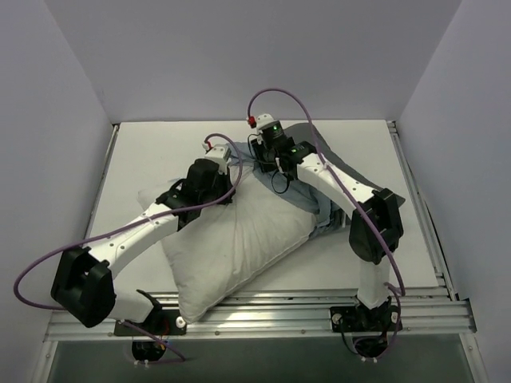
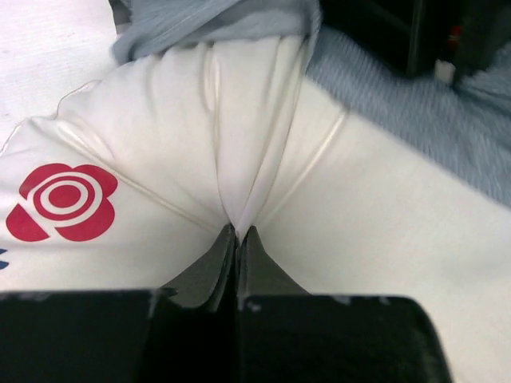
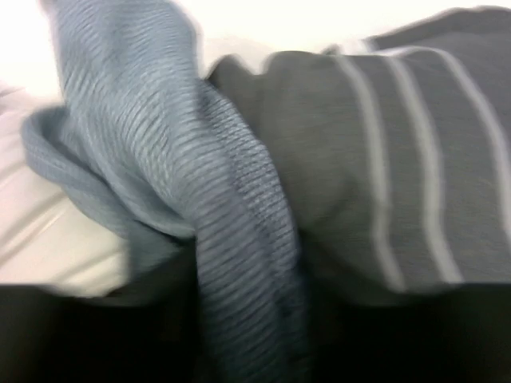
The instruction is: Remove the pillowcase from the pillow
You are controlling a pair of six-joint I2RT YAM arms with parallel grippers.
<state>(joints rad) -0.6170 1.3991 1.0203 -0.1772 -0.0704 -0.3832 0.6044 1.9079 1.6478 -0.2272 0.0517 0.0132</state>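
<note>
The white pillow lies slantwise across the table middle, with a red ring logo on it. My left gripper is shut on a pinched ridge of the pillow's white cloth near its far end. The pillowcase covers only the pillow's far right end: dark grey with white stripes outside, blue-grey inside. A blue-grey fold of it runs down between the dark, blurred fingers of my right gripper. How far those jaws stand apart does not show.
The pillow's near corner hangs over the slotted metal rail at the table's front edge. Grey walls enclose the white table on the left, back and right. The right arm's elbow stands over the pillowcase's near edge.
</note>
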